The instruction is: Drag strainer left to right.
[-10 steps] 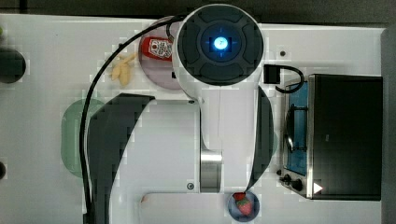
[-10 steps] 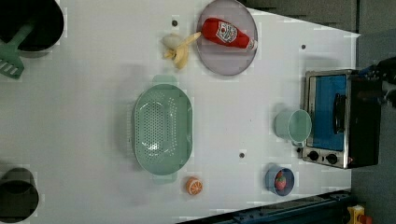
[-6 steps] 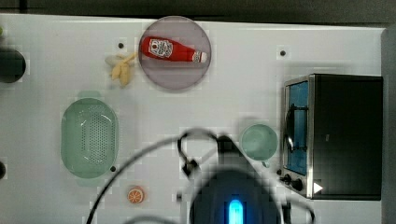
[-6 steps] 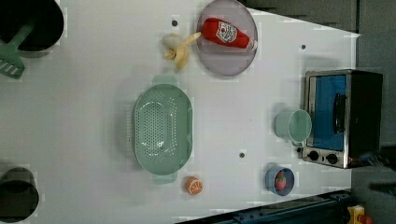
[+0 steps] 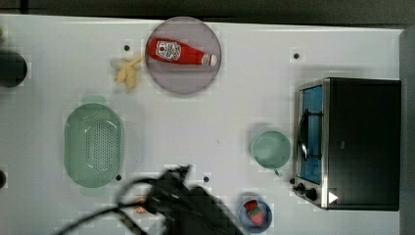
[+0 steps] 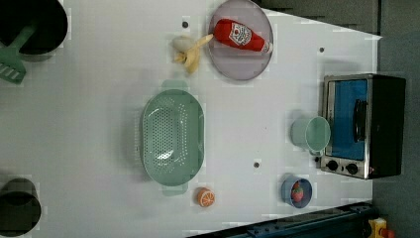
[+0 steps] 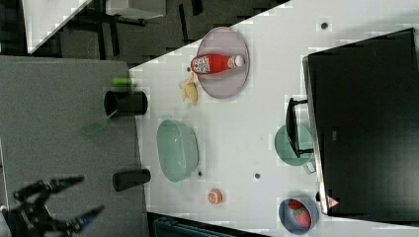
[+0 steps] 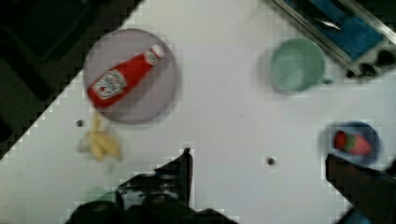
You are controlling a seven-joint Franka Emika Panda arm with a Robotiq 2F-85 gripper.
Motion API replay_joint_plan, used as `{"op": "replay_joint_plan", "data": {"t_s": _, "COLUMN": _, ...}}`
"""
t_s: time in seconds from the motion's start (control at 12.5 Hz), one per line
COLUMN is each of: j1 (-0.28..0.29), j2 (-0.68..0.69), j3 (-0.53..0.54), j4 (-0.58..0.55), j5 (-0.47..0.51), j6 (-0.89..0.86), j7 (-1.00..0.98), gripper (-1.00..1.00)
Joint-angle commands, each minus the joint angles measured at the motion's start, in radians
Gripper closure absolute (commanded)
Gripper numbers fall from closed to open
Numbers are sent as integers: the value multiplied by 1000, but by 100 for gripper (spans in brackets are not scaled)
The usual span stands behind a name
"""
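A white table (image 6: 99, 124) carries the scene, with grey floor (image 7: 59, 98) and dark framework beyond its edge.

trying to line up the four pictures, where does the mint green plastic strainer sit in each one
Top view: the pale mint-green oblong plastic strainer sits at the top view's left, below the banana.
Left view: centre-left, below the banana.
Right view: centre-left, seen at a slant, below the banana.
Wrist view: just a pale green sliver beside the dark gripper, near the banana.
Shared landmark: the banana, beside the round grey plate holding the red ketchup bottle.
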Motion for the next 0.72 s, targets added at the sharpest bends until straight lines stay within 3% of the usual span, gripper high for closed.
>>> {"op": "replay_joint_plan", "data": {"t_s": 0.08, "j1": 28, "j2": 160, "j3": 161, "j4": -76, "j5": 16, "j6": 49, "j7": 75, "gripper": -100}}
{"op": "replay_joint_plan", "data": {"t_s": 0.4, "j1": 28, "j2": 345, "j3": 344, "j4": -77, "j5": 16, "j6": 226, "j7": 300, "gripper": -100}}
{"op": "replay_joint_plan", "data": {"t_s": 0.72, "j1": 29, "j2": 564, "j3": 431, "j4": -77, "j5": 16, "j6": 408, "j7": 646, "gripper": -100}}
